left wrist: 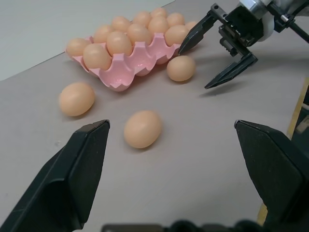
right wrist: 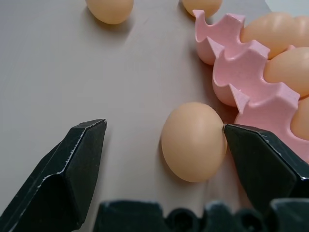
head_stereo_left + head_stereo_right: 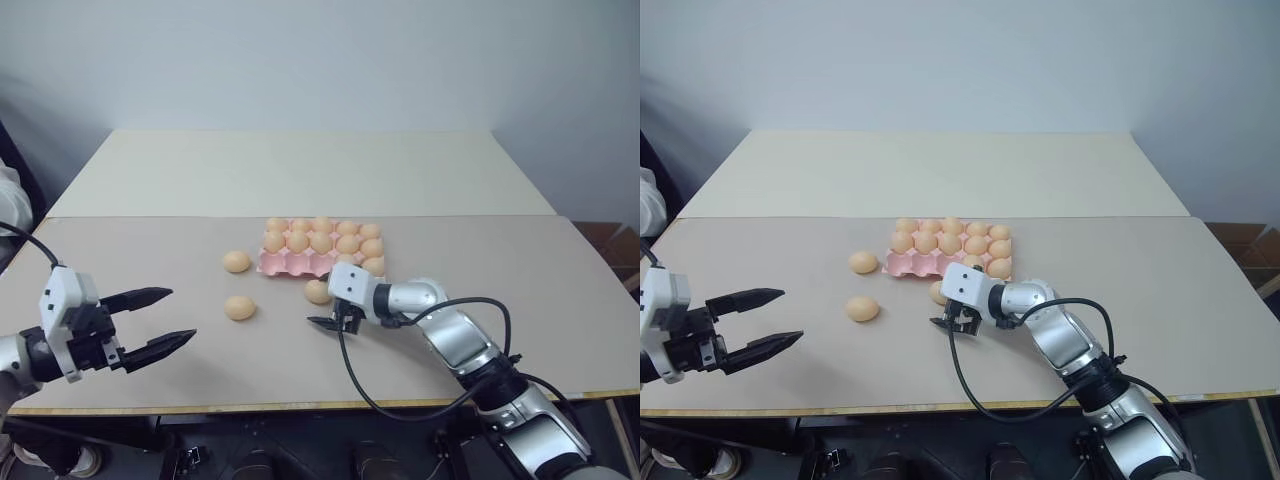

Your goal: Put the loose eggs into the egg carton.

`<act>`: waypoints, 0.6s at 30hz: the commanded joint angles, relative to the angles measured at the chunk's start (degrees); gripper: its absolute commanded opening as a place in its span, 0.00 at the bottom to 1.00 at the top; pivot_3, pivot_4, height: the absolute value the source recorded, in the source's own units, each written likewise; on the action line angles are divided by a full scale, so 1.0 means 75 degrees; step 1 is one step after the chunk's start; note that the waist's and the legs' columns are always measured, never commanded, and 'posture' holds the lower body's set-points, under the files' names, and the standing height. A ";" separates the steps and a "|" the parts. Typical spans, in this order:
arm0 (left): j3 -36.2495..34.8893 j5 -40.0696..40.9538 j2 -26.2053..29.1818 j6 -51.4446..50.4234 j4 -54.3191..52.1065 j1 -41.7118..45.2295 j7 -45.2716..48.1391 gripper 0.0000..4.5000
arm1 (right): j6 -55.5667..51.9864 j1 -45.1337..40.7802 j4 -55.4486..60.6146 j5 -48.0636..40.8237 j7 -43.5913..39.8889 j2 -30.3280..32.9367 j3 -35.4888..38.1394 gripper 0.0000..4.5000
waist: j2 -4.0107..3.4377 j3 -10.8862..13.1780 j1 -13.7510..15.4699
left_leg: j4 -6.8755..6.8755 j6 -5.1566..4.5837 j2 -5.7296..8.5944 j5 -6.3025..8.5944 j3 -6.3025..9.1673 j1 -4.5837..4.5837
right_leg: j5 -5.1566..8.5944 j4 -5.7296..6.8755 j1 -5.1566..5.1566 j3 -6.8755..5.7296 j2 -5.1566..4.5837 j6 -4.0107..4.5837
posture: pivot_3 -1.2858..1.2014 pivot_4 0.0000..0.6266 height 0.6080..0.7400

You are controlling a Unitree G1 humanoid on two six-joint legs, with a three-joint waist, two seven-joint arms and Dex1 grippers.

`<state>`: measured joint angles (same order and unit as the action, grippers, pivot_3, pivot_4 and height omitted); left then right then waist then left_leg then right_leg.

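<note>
Reaching in from the near side of the pink egg carton (image 3: pixel 300 262), the right end effector (image 2: pixel 164 150) hangs low over the grey desk (image 3: pixel 150 250) with its two black fingers spread wide apart and nothing gripped between them yet. One loose egg (image 3: pixel 318 291) lies on the desk just beside the carton's near edge, directly ahead of that end effector; in the right wrist view it sits inside the gap, closer to the finger on the carton side and seemingly touching or almost touching its tip. Its long axis appears to run roughly along the line of the fingers rather than across them, so a squeeze would likely meet its narrower sides.

Two more loose eggs rest off the carton's left end: one (image 3: pixel 237 261) near the left corner, another (image 3: pixel 240 307) farther out toward the desk's front. The left end effector (image 3: pixel 155 320) hovers well apart from the carton on that side, fingers likewise spread and empty. The carton's near-row cups at the left end stand unfilled, the rest holding eggs. For the egg by the carton's edge, the right arm is plainly the nearer.
</note>
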<state>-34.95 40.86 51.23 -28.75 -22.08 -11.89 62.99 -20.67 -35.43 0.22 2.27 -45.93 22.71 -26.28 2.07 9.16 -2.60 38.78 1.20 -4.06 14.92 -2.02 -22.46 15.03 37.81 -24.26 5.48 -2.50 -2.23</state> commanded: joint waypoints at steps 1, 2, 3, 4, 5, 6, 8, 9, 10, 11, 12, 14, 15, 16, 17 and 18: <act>-0.0306 0.0139 0.0001 0.0021 -0.0236 -0.0053 -0.0055 1.00 | 0.0238 -0.0220 -0.0230 0.0198 0.0147 -0.0155 0.0103 0.99 | 0.0000 0.0000 0.0002 | 0.0000 0.0000 0.0000 0.0000 0.0000 0.0002 | 0.0000 0.0001 0.0001 0.0001 0.0000 0.0000 | 0.52 0.24 1.00; -0.0312 0.0144 0.0004 0.0021 -0.0243 -0.0063 -0.0061 1.00 | 0.0253 -0.0242 -0.0279 0.0220 0.0146 -0.0196 0.0135 0.99 | 0.0000 0.0000 0.0002 | 0.0000 0.0001 0.0000 0.0000 0.0000 0.0001 | 0.0000 0.0001 0.0001 0.0000 0.0000 0.0000 | 0.52 0.24 1.00; -0.0319 0.0148 0.0007 0.0021 -0.0255 -0.0080 -0.0061 1.00 | 0.0267 -0.0246 -0.0308 0.0231 0.0126 -0.0220 0.0149 0.99 | 0.0000 0.0000 0.0003 | 0.0000 0.0001 0.0000 0.0000 0.0000 0.0001 | 0.0001 0.0000 0.0000 0.0000 0.0000 0.0001 | 0.52 0.24 1.00; -0.0323 0.0152 0.0010 0.0016 -0.0266 -0.0091 -0.0065 1.00 | 0.0273 -0.0233 -0.0322 0.0235 0.0091 -0.0232 0.0144 0.99 | 0.0000 0.0000 0.0003 | -0.0001 0.0001 0.0000 0.0000 0.0000 0.0000 | 0.0001 0.0000 0.0000 0.0000 -0.0001 0.0001 | 0.52 0.24 1.00; -0.0324 0.0155 0.0013 0.0014 -0.0274 -0.0099 -0.0067 1.00 | 0.0270 -0.0217 -0.0336 0.0239 0.0050 -0.0239 0.0127 0.99 | 0.0000 0.0000 0.0003 | -0.0001 0.0001 0.0000 0.0000 0.0000 -0.0001 | 0.0001 -0.0001 -0.0001 0.0001 -0.0001 0.0001 | 0.52 0.24 1.00; -0.0325 0.0157 0.0016 0.0014 -0.0278 -0.0104 -0.0069 1.00 | 0.0267 -0.0206 -0.0345 0.0244 0.0020 -0.0245 0.0118 0.99 | 0.0000 0.0000 0.0004 | -0.0001 0.0001 0.0000 0.0000 0.0000 -0.0001 | 0.0001 -0.0001 -0.0001 0.0000 -0.0001 0.0001 | 0.52 0.24 1.00; -0.0341 0.0164 0.0024 0.0014 -0.0287 -0.0120 -0.0064 1.00 | 0.0254 -0.0134 -0.0306 0.0248 -0.0044 -0.0265 0.0081 0.96 | 0.0000 0.0000 0.0003 | -0.0001 0.0001 0.0000 0.0000 0.0000 -0.0001 | 0.0001 0.0000 -0.0001 0.0001 -0.0001 0.0001 | 0.52 0.24 1.00; -0.0354 0.0169 0.0026 0.0015 -0.0294 -0.0131 -0.0060 1.00 | 0.0243 -0.0101 -0.0270 0.0239 -0.0085 -0.0271 0.0074 0.91 | 0.0000 0.0000 0.0002 | 0.0000 0.0001 0.0000 0.0000 0.0000 -0.0001 | 0.0001 0.0000 -0.0001 0.0000 -0.0001 0.0001 | 0.52 0.24 1.00; -0.0356 0.0171 0.0041 0.0013 -0.0288 -0.0122 -0.0053 1.00 | 0.0228 -0.0058 -0.0193 0.0185 -0.0125 -0.0291 0.0101 0.86 | 0.0000 0.0000 0.0002 | -0.0001 0.0001 0.0000 0.0000 0.0000 0.0000 | 0.0001 0.0001 0.0000 0.0000 0.0000 0.0001 | 0.52 0.24 1.00; -0.0363 0.0172 0.0056 0.0013 -0.0281 -0.0119 -0.0042 1.00 | 0.0183 -0.0023 -0.0092 0.0104 -0.0176 -0.0307 0.0146 0.80 | 0.0000 0.0000 0.0003 | -0.0001 0.0001 0.0000 0.0000 0.0000 0.0000 | 0.0001 0.0002 -0.0001 0.0000 0.0000 0.0001 | 0.52 0.24 1.00; -0.0359 0.0170 0.0070 0.0013 -0.0269 -0.0107 -0.0038 1.00 | 0.0131 -0.0003 -0.0008 0.0039 -0.0200 -0.0323 0.0199 0.72 | 0.0000 0.0000 0.0003 | -0.0001 0.0001 0.0000 0.0000 0.0000 0.0001 | 0.0001 0.0002 -0.0001 0.0000 0.0000 0.0001 | 0.52 0.24 1.00; -0.0347 0.0159 0.0088 0.0014 -0.0246 -0.0080 -0.0034 1.00 | 0.0084 0.0030 0.0170 -0.0113 -0.0304 -0.0319 0.0312 0.57 | 0.0000 0.0000 -0.0001 | -0.0001 0.0001 0.0000 0.0000 0.0000 0.0000 | 0.0001 0.0002 -0.0001 0.0000 0.0000 0.0001 | 0.52 0.24 1.00; -0.0339 0.0160 0.0093 0.0011 -0.0238 -0.0069 -0.0031 1.00 | 0.0025 0.0038 0.0262 -0.0170 -0.0333 -0.0311 0.0359 0.48 | 0.0000 0.0000 -0.0001 | -0.0001 0.0001 0.0000 0.0000 0.0000 0.0000 | 0.0001 0.0001 -0.0001 0.0001 0.0000 0.0001 | 0.52 0.24 1.00; -0.0334 0.0161 0.0096 0.0008 -0.0235 -0.0064 -0.0028 1.00 | -0.0020 0.0045 0.0324 -0.0202 -0.0353 -0.0307 0.0389 0.42 | 0.0000 0.0000 0.0003 | -0.0001 0.0001 0.0000 0.0000 0.0000 0.0000 | 0.0001 0.0002 -0.0001 0.0001 0.0000 0.0001 | 0.52 0.24 1.00; -0.0321 0.0159 0.0100 0.0006 -0.0228 -0.0053 -0.0026 1.00 | -0.0097 0.0032 0.0399 -0.0263 -0.0355 -0.0308 0.0452 0.38 | 0.0000 0.0000 0.0004 | 0.0000 0.0001 0.0000 0.0000 0.0000 0.0000 | 0.0001 0.0002 -0.0001 0.0000 -0.0001 0.0001 | 0.52 0.24 1.00; -0.0304 0.0154 0.0103 0.0009 -0.0219 -0.0038 -0.0024 1.00 | -0.0161 0.0013 0.0462 -0.0329 -0.0350 -0.0313 0.0531 0.35 | 0.0000 0.0000 0.0005 | -0.0001 0.0001 0.0000 0.0000 0.0001 0.0000 | 0.0001 0.0002 0.0000 0.0000 -0.0001 0.0001 | 0.52 0.24 1.00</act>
<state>-35.85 40.99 51.35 -28.79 -22.78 -12.68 62.60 -21.14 -34.75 0.79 1.20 -48.44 20.37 -24.78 2.07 9.16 -2.57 38.77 1.20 -4.06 14.92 -2.01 -22.46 15.03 37.83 -24.26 5.48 -2.51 -2.23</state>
